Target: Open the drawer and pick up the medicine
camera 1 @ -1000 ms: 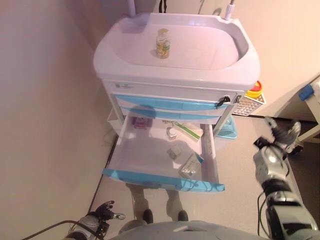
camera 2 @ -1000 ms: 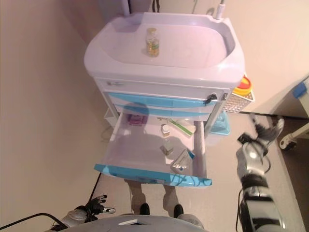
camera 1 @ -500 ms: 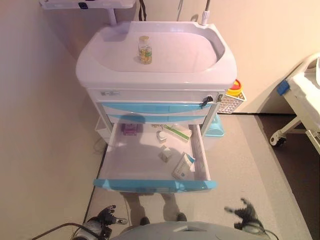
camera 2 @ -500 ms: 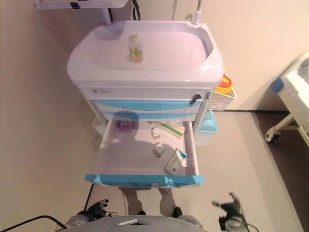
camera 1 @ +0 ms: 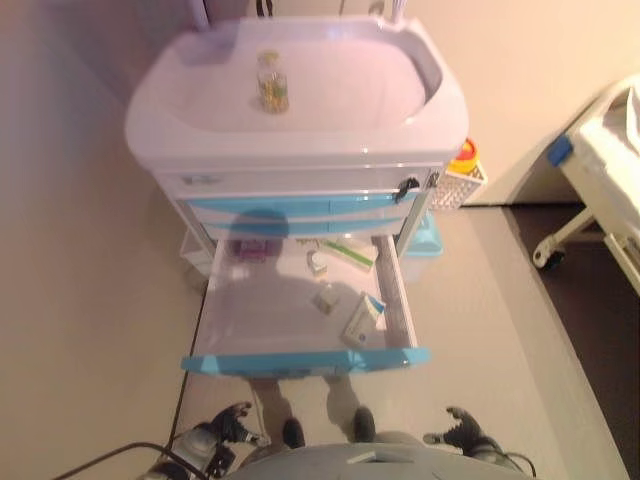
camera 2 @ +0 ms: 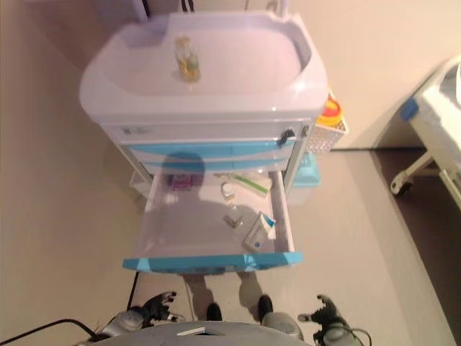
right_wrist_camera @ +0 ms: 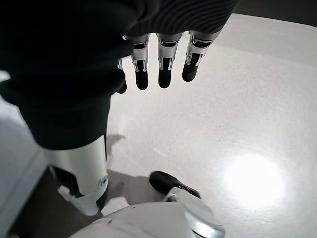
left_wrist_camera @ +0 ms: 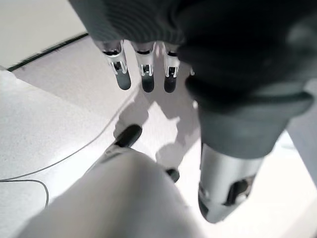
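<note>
The drawer [camera 1: 300,320] stands open with medicine boxes [camera 1: 363,318] inside. The left hand [camera 1: 232,428] and right hand [camera 1: 458,435] hang low, fingers released, grasping nothing.

From my feed the cart [camera 1: 300,130] looks like smooth glossy plastic, drawer [camera 1: 300,330] same stuff, clear glass-looking bottle [camera 1: 270,82] on top, and the floor [right_wrist_camera: 237,129] is speckled with a sheen.

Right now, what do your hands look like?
Both look alike: my left hand and right hand each wear a dark ribbed cover over the back and wrist, with slim silver fingers ending in rounded dark tips, and a thick silver thumb set apart.
</note>
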